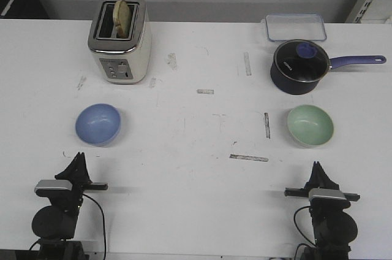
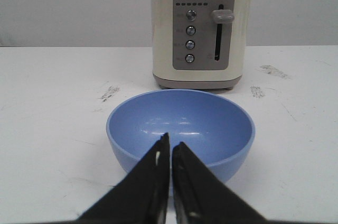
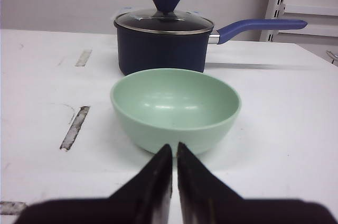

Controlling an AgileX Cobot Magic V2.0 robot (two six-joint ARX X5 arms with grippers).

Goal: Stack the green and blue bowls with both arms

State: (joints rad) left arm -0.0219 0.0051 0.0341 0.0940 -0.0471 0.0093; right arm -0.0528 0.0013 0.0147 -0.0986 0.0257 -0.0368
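Front view, blue bowl (image 1: pixel 98 124), green bowl (image 1: pixel 310 126)

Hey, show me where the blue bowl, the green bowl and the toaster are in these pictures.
blue bowl (image 1: pixel 98 124), front view, inside of the bowl.
green bowl (image 1: pixel 310 126), front view, inside of the bowl.
toaster (image 1: pixel 120 57), front view, cream front face above the control panel.

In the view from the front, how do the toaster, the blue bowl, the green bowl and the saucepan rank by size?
1. Toaster, clearly largest.
2. Saucepan, counting its long handle.
3. Blue bowl and green bowl: they look alike in size, so I would not rank one above the other.
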